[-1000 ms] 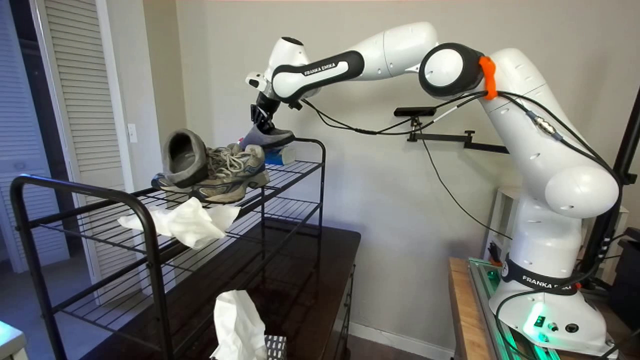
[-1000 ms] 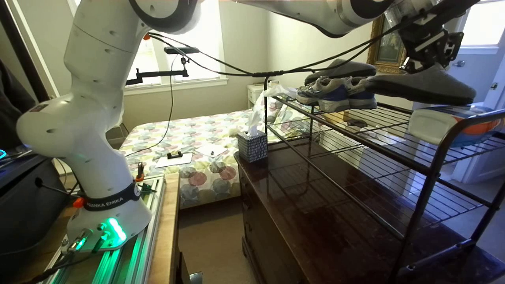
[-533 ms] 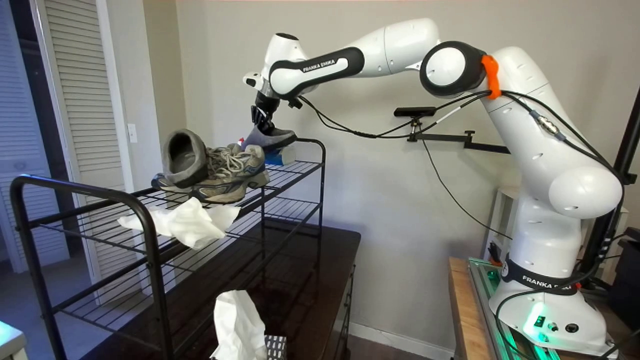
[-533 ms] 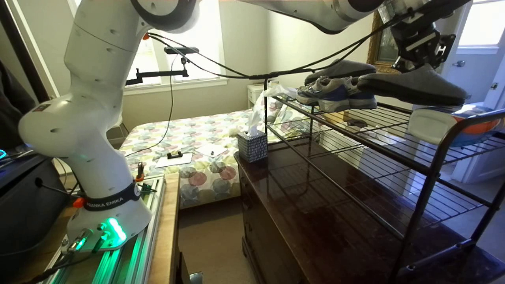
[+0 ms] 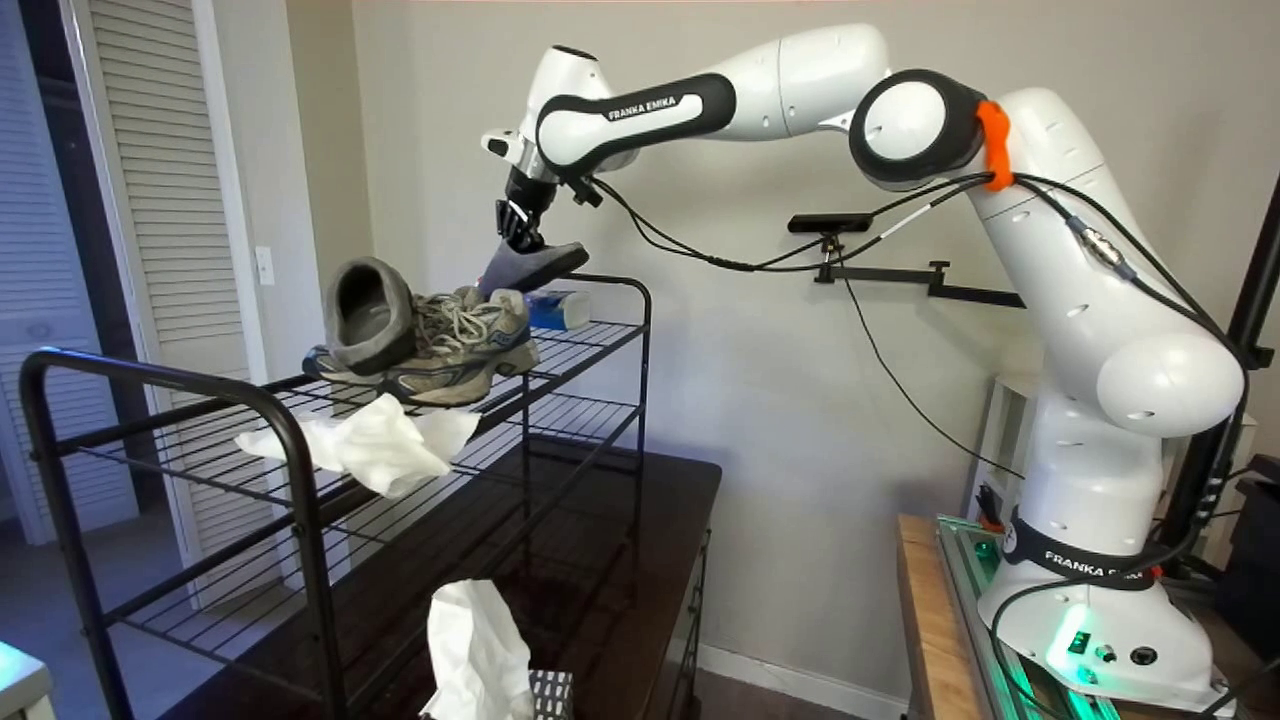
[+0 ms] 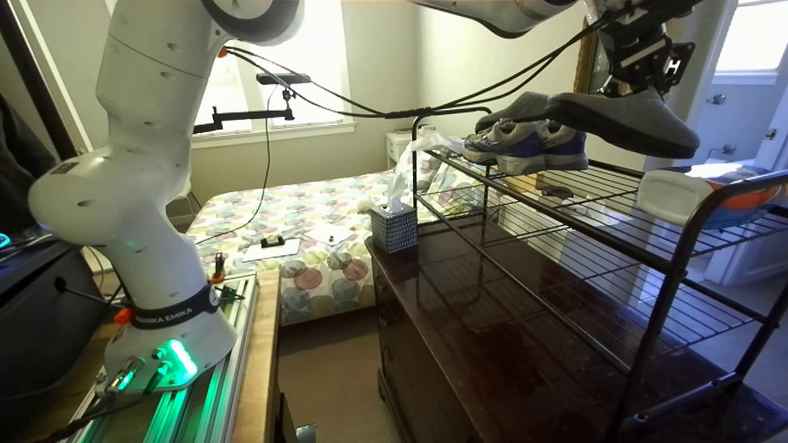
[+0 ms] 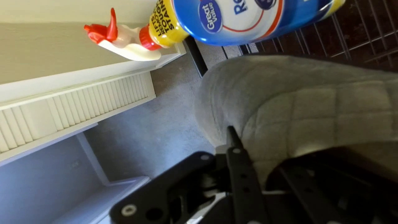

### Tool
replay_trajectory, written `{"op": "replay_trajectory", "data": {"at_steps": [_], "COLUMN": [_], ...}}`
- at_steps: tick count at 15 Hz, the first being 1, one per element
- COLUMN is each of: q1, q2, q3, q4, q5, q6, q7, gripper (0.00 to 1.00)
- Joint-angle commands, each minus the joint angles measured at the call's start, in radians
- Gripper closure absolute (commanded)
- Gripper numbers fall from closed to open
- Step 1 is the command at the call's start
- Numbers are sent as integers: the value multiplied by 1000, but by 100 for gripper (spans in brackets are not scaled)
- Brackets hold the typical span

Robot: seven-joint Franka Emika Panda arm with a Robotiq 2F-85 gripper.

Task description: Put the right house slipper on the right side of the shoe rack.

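My gripper [image 5: 524,241] is shut on the right house slipper [image 5: 525,268], a grey slip-on. The gripper also shows in an exterior view [image 6: 634,91]. In the wrist view, one finger [image 7: 233,137] lies outside the slipper wall and the other goes into the dark opening. The slipper [image 6: 622,117] is held tilted above the black shoe rack [image 6: 655,320], between the sneakers and the far side rail. The matching slipper [image 5: 370,315] rests on the grey sneakers [image 5: 460,350] on the rack's top shelf. The rack's near rail [image 5: 165,373] shows too.
A blue spray bottle [image 7: 236,21] lies on the top shelf below the held slipper, by the side rail. A white tissue [image 5: 390,445] lies on the shelf's other end. The rack stands on a dark dresser [image 6: 468,332] with a tissue box [image 6: 394,227].
The gripper with the slipper has moved toward the sneakers and slightly up, away from above the spray bottle. The slipper has tipped more, and more of its sole shows. The other shoes have not moved.
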Motion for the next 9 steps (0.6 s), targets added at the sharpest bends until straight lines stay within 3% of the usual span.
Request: {"op": "replay_trajectory", "data": {"at_steps": [1,9], "q1": [-12,-22], "q2": [-4,57], "q3": [28,42], "q4": [-8,-3], "q5": [41,61], "q6": [-19,49], "q7": [-23,-15], "gripper": [99,99]}}
